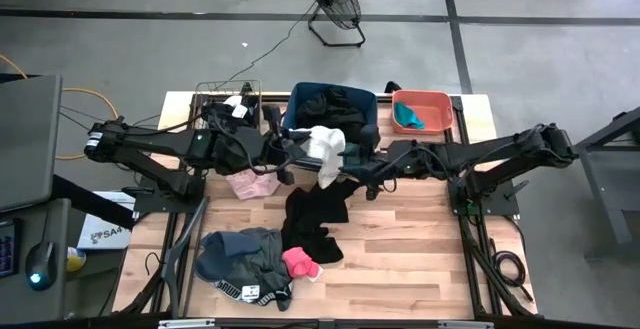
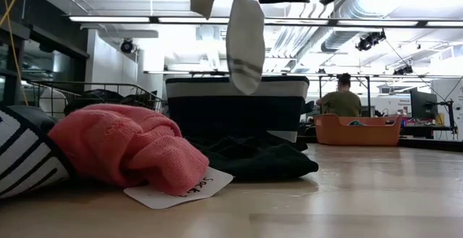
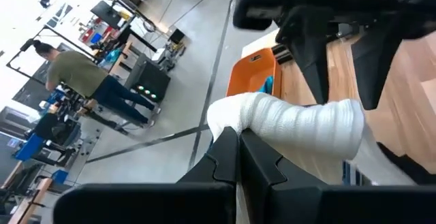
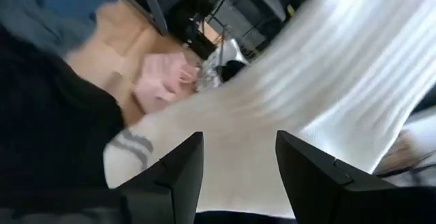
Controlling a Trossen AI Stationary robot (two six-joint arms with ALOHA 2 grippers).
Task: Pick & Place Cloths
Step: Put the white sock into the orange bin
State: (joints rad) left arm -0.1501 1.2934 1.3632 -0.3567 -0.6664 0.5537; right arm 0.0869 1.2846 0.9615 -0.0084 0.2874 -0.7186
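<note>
Left gripper (image 3: 235, 152) jaws fully closed, pinching the white sock (image 1: 326, 149) at one end; sock hangs in the air between the two arms, above the table's middle, just in front of the blue bin (image 1: 298, 97). Right gripper (image 4: 235, 159) jaws part open, one finger either side of the sock's hanging length; actual grip unclear. Low view: sock (image 2: 246, 32) dangles free, grey stripes near its lower end. Other cloths on the table (image 1: 400, 259): black piece (image 1: 318, 214), bright pink piece (image 1: 300, 262), grey-teal pile (image 1: 240, 254), pale pink piece (image 1: 250, 183). Coral tub (image 1: 432, 99) holds a teal cloth (image 1: 407, 117).
</note>
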